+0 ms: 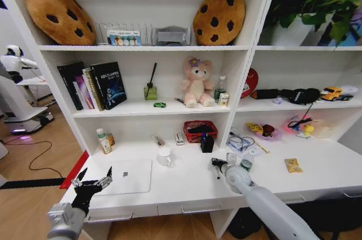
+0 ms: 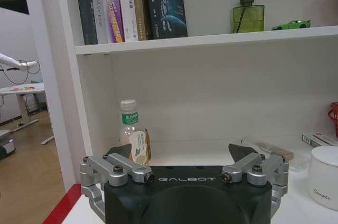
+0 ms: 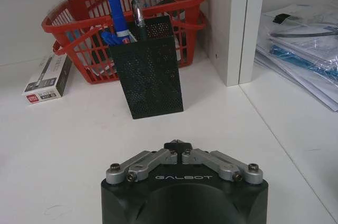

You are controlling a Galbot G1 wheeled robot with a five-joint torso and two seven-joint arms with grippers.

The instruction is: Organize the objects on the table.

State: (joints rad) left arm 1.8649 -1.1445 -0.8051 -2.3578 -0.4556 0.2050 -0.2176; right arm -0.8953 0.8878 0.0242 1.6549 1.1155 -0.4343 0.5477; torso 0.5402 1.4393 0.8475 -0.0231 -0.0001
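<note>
Here the right gripper (image 1: pixel 217 164), fingers pinched together on nothing, hovers over the table (image 1: pixel 186 186) facing the black mesh pen holder (image 3: pixel 149 71) (markers upright inside). The left gripper (image 1: pixel 90 180), spread wide and empty, sits beside the laptop (image 1: pixel 125 176).

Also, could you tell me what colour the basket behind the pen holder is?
The basket is red, clearest in the right wrist view.

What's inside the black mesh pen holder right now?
The black mesh pen holder holds a blue marker and a clear-barrelled pen, both sticking out the top. The mesh hides their lower ends and anything shorter inside.
</note>
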